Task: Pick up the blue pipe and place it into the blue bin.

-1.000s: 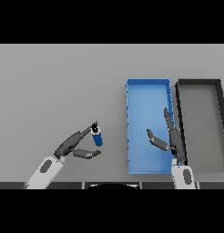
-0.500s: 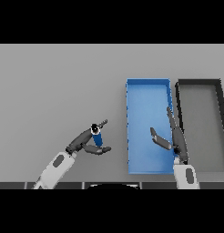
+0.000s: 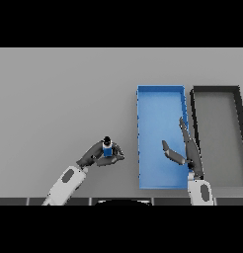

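While the left robot hand curls its fingers around the blue pipe over the grey desk, the right robot hand hangs with straight fingers above the blue bin. Beside that bin sits a black bin.
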`<action>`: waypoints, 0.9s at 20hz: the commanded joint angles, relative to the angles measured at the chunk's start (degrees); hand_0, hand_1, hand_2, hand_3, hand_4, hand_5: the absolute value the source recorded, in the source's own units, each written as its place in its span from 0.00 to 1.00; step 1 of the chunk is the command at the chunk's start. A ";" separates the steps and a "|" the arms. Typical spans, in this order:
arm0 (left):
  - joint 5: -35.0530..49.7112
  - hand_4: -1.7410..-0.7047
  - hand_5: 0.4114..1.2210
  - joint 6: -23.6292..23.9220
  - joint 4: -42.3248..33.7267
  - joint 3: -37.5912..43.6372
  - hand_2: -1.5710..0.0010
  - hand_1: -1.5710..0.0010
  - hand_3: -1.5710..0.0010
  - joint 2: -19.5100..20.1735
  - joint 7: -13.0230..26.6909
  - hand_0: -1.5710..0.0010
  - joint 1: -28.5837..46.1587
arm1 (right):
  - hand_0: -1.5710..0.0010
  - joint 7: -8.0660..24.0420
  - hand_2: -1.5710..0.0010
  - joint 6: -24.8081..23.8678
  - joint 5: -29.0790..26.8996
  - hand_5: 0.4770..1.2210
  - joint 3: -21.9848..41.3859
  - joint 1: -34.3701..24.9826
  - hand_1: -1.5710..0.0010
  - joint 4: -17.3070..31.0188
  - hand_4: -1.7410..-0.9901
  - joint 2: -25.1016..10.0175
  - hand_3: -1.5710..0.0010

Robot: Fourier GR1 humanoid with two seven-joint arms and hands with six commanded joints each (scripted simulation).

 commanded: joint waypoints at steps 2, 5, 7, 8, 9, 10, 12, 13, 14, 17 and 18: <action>-1.70 0.20 0.87 1.76 -0.36 -0.77 0.15 0.17 0.15 -0.37 0.51 0.20 -0.05 | 1.00 2.03 1.00 0.00 -0.25 0.23 -0.18 -0.93 1.00 0.28 0.69 0.05 1.00; -3.39 0.24 0.94 2.71 -1.67 -0.63 0.08 0.09 0.08 -1.39 -1.64 0.10 0.39 | 1.00 2.14 1.00 0.07 -0.51 0.21 -0.25 -1.35 1.00 1.14 0.69 0.34 1.00; -3.64 0.25 0.96 3.08 -3.94 -0.08 0.05 0.06 0.05 -2.10 -1.72 0.07 -0.05 | 1.00 2.34 1.00 0.33 -1.13 0.20 -0.57 -2.30 1.00 1.58 0.70 0.32 1.00; -3.47 0.26 0.97 3.00 -4.76 0.21 0.04 0.04 0.04 -2.29 -1.86 0.05 -0.12 | 1.00 2.40 1.00 0.61 -1.55 0.21 -0.69 -2.43 1.00 1.63 0.69 0.27 1.00; -2.75 0.26 0.97 2.44 -6.56 0.55 0.03 0.04 0.03 -2.09 -2.72 0.04 0.27 | 1.00 2.08 1.00 0.49 -1.34 0.21 -0.60 -1.86 1.00 1.39 0.68 0.29 1.00; -2.70 0.26 0.98 2.54 -7.45 0.59 0.02 0.03 0.03 -2.77 -1.93 0.03 -0.26 | 1.00 1.92 1.00 0.13 -0.51 0.21 -0.15 -1.72 1.00 1.52 0.69 0.56 1.00; -2.68 0.26 0.99 2.33 -9.22 0.74 0.02 0.02 0.02 -3.88 0.75 0.02 -2.03 | 1.00 1.02 1.00 0.16 -0.12 0.22 -0.54 -1.25 1.00 1.44 0.70 -0.36 1.00; -2.24 0.27 0.99 1.74 -10.58 0.92 0.01 0.01 0.01 -3.66 1.13 0.02 -2.02 | 1.00 1.32 1.00 -0.17 0.40 0.22 -0.34 -1.35 1.00 1.04 0.72 -0.32 1.00; -2.64 0.27 0.99 1.01 -11.24 0.63 0.01 0.01 0.01 -3.74 1.70 0.01 -2.88 | 1.00 1.66 1.00 -0.21 0.68 0.22 -0.25 -1.70 1.00 1.59 0.73 -0.29 1.00; -2.37 0.27 1.00 -0.53 -13.49 0.93 0.01 0.01 0.01 -4.12 2.89 0.01 -4.26 | 1.00 0.68 1.00 -0.34 0.83 0.22 -0.27 -1.05 1.00 1.33 0.76 -0.33 1.00; -2.47 0.26 1.00 -0.83 -13.93 0.97 0.00 0.00 0.00 -4.28 3.38 0.01 -4.31 | 1.00 1.19 1.00 -0.44 1.04 0.22 -0.56 -1.55 1.00 1.21 0.77 -0.87 1.00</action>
